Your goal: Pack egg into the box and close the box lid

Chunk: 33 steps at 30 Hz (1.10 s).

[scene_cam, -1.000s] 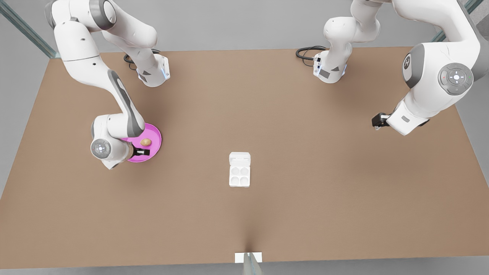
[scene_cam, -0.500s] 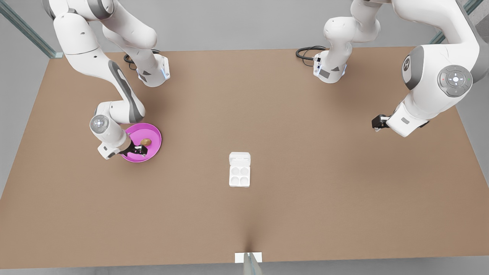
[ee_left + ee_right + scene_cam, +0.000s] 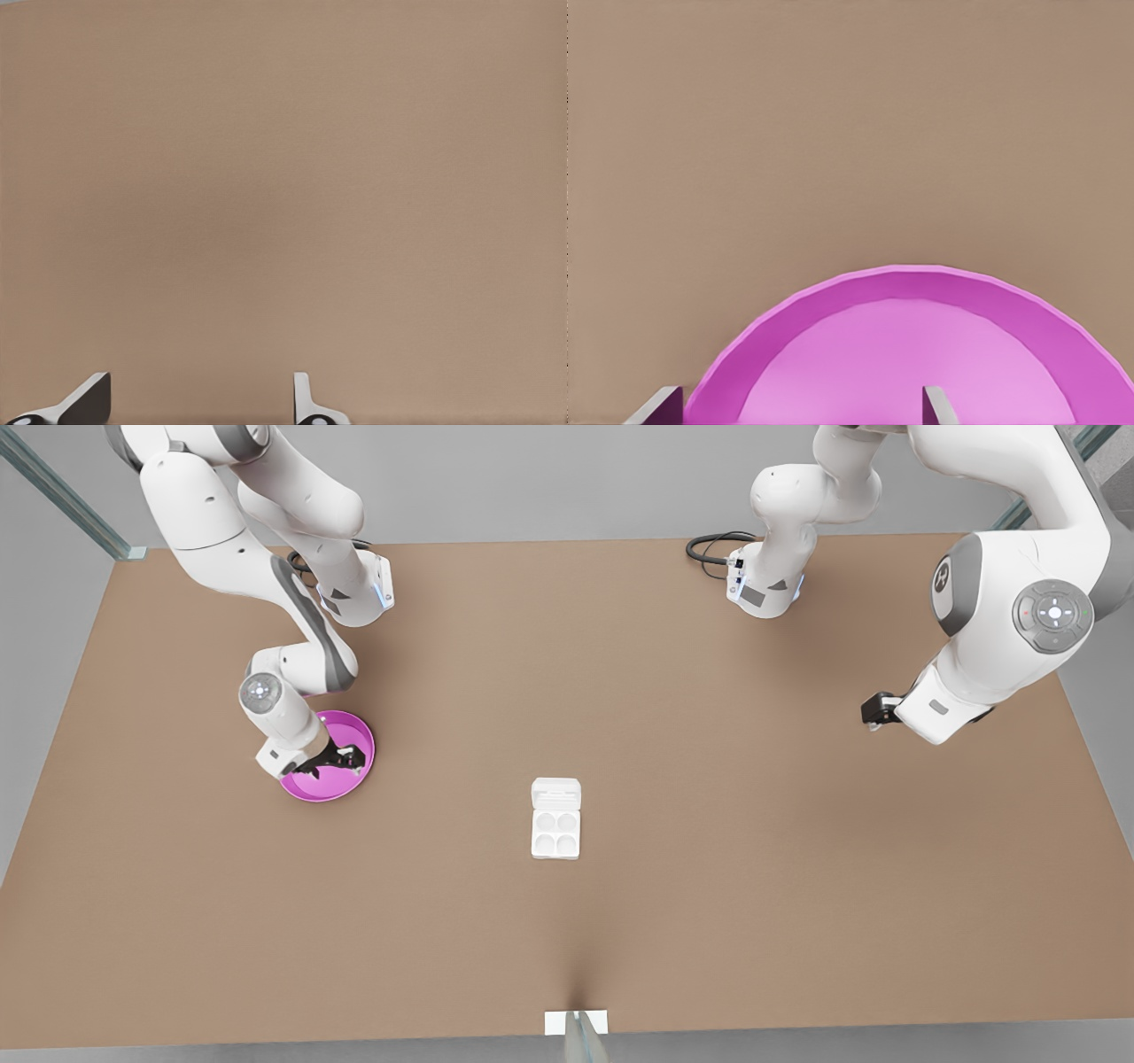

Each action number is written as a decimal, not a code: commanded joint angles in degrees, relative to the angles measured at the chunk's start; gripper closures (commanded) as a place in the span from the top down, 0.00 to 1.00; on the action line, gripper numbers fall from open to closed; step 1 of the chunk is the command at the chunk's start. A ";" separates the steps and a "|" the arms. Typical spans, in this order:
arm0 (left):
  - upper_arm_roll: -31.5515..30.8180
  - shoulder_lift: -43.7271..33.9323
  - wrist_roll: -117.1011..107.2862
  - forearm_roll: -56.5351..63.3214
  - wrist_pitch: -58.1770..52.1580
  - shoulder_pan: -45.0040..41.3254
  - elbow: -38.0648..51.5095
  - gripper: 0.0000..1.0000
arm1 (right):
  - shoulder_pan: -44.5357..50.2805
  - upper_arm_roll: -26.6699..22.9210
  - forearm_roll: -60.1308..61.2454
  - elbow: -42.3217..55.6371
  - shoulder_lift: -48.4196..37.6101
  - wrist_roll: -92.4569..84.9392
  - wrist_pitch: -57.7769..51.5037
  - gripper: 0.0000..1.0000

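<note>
1. From my remote station, the egg was hidden: in the front view the right gripper sat low over the pink plate, its black fingers covering the spot at the plate's centre, so I could not make the egg out.
2. In the right wrist view only the two fingertips poked in at the frame's edge, set wide apart, with the plate's rim and bare floor between them; I saw nothing held.
3. The box lay at about 4 o'clock from the plate, well apart from it, near the middle of the brown table; its four cups stood empty.
4. The box lid lay folded open flat at the carton's 12 o'clock edge.
5. The left gripper waited high at the front view's right, well away from the box; its wrist view showed spread fingertips over bare table, gripping nothing.
</note>
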 commanded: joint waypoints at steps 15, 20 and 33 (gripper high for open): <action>-0.09 0.14 -0.11 0.04 -0.16 0.01 -0.06 1.00 | -2.24 0.07 0.05 -5.02 -0.27 0.16 1.04 1.00; -0.09 0.23 -0.11 0.04 -0.16 0.01 -0.06 1.00 | -2.68 -0.02 -0.04 -5.46 0.43 -0.02 1.66 1.00; 0.00 1.02 -0.11 0.04 0.10 0.01 -0.06 1.00 | -3.74 -0.02 -0.65 -5.46 2.71 -0.02 2.01 0.47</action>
